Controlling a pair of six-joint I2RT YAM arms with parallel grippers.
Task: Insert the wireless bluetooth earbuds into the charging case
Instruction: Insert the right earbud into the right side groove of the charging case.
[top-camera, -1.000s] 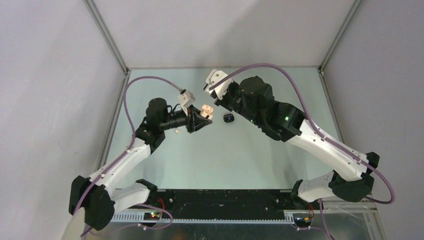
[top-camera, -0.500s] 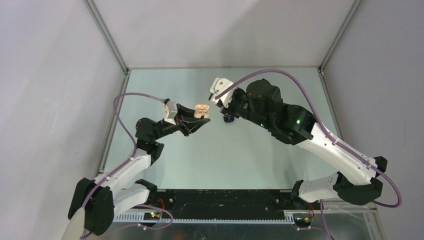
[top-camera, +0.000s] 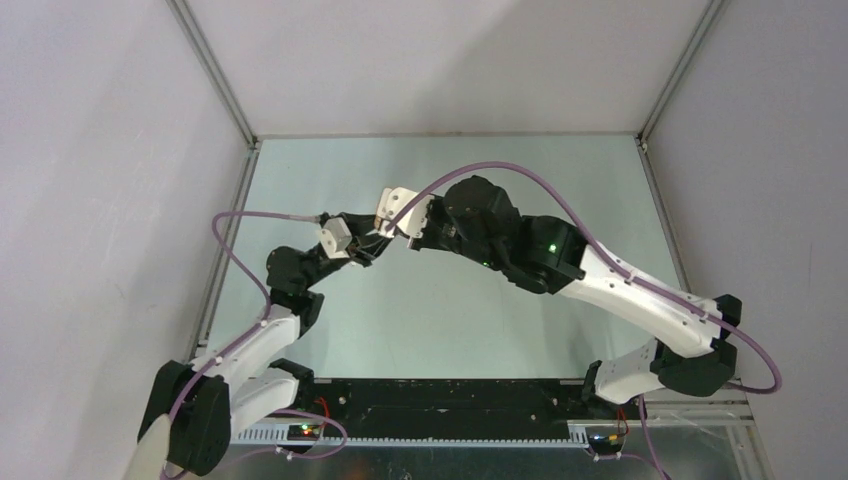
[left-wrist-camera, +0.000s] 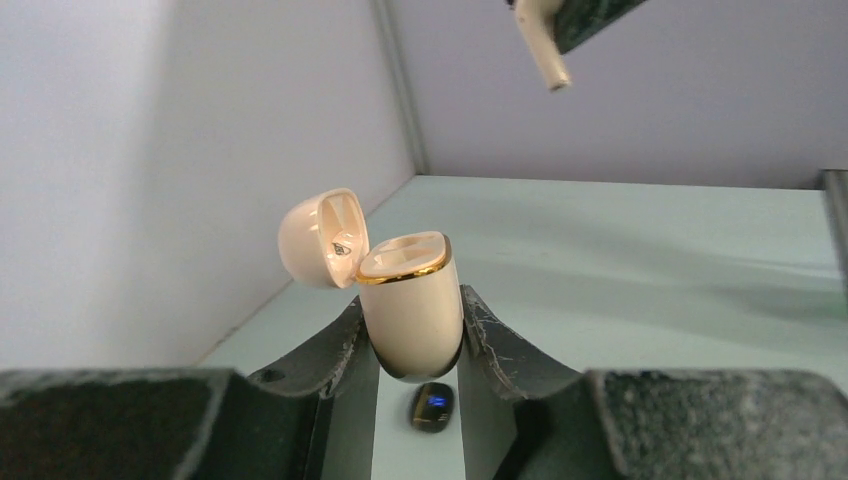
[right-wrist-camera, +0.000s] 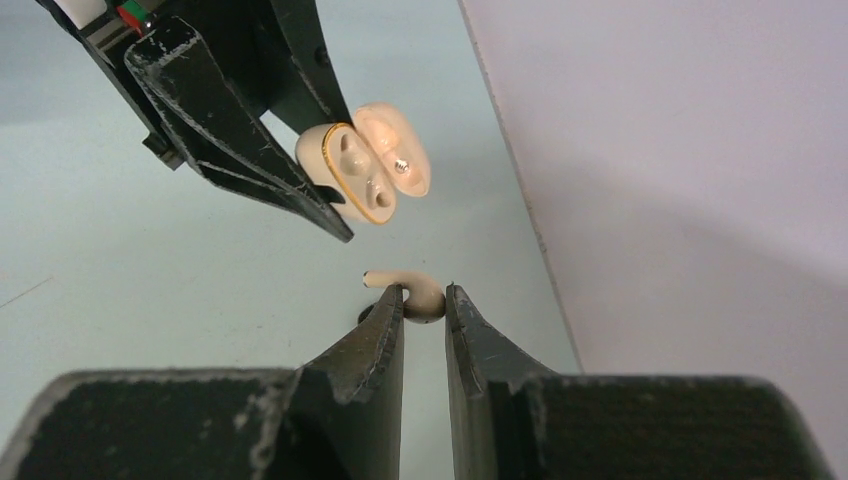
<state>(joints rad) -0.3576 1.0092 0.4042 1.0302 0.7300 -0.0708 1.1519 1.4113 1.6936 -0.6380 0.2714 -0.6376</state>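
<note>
Since half a second ago the arms have closed in on each other. The right arm (top-camera: 520, 245) has swung left across the table (top-camera: 480, 330), and the left arm (top-camera: 290, 275) has drawn its wrist back. From above we now see the two wrists meeting left of centre. From up there we cannot make out the jaws or anything they carry, because the right wrist covers the spot.

From the left wrist we see the left gripper (left-wrist-camera: 410, 297) clamped on the charging case (left-wrist-camera: 412, 330). It holds the case upright and clear of the table, with the lid (left-wrist-camera: 322, 238) hinged open to the left. Under the case, on the table, lies a black device (left-wrist-camera: 432, 407), showing a blue glint. At the upper edge a cream-white earbud (left-wrist-camera: 545, 50) hangs stem-down, above and to the right of the case and apart from it.

From the right wrist we see the right gripper (right-wrist-camera: 425, 292) pinching the cream-white earbud, its stem poking out to the left. The case sits just beyond, between the left gripper's dark fingers (right-wrist-camera: 250, 160). Its open top, with two wells, is turned toward us. Earbud and case are near each other but not touching.
</note>
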